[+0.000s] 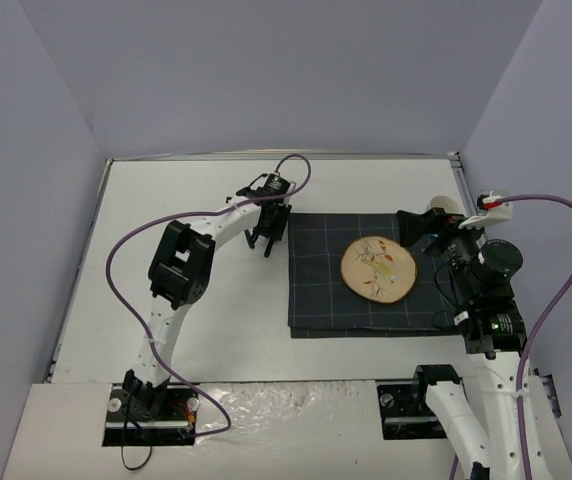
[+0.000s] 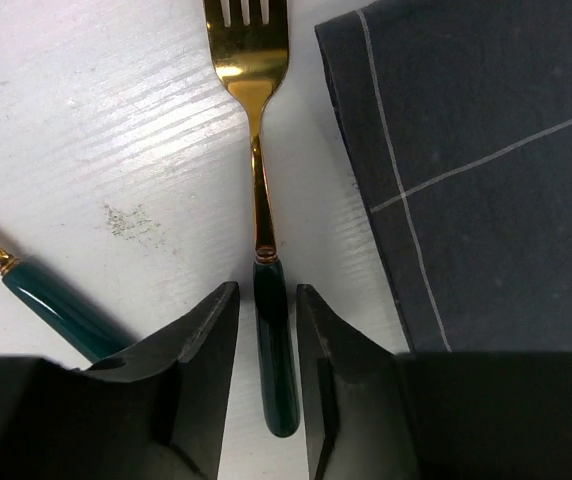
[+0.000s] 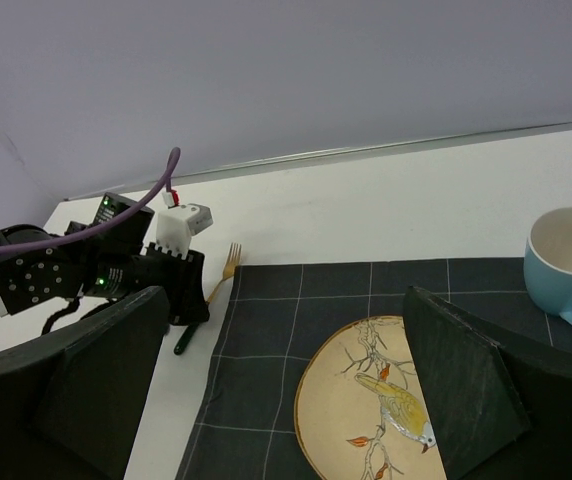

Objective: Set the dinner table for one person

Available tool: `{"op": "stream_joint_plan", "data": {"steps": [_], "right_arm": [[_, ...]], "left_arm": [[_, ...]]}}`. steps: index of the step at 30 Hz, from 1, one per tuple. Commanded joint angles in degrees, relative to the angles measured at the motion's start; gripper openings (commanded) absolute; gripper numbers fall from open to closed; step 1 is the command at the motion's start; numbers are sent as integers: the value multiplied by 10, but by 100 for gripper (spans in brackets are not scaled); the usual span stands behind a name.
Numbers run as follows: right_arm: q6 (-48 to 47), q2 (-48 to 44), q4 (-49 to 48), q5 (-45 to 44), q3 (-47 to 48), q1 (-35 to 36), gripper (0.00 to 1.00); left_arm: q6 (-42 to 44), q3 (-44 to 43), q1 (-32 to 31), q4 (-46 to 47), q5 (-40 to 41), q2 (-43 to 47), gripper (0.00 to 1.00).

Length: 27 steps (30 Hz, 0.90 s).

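dinner table [image 1: 236, 320], large flat white rectangular top, thin metal rim, level, faintly grained, one small scuff

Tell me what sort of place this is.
Probably a robot test booth, not a home: plain partition walls box in the white dinner table, a left arm and right arm are mounted at its near edge, and a placemat, plate and mug are staged on it.

Plate [image 1: 379, 269] on placemat [image 1: 316, 290], cup [image 3: 566, 265] behind — fork [image 2: 256, 150] left
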<state>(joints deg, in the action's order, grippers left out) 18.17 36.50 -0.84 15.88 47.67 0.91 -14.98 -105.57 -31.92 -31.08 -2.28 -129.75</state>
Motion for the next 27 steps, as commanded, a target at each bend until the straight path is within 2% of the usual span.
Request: {"op": "stream_joint_plan", "data": {"steps": [1,4,10,14,17,22,27], "right_arm": [[-4,-5,-30,-2,3,4,100],[-4,-9,-27,-4,2,3,100],[-5,-20,-24,-6,-4,3,100],[-3,-24,-25,-4,-7,4,100],[-1,-25,-24,-2,-11,5,100],[2,-40,-22,5,-14,5,100],[-2,-60,-9,2,-29,14,100]], "left_arm": [[6,-19,2,-1,-1,6,10],[1,-3,2,0,2,16,0],[-34,53,0,17,28,94,0],[-122,85,-20,20,31,181,0],[-181,95,-65,14,60,212,0],[-306,98,-140,14,66,199,0],[-353,68,-178,10,74,151,0]]}}
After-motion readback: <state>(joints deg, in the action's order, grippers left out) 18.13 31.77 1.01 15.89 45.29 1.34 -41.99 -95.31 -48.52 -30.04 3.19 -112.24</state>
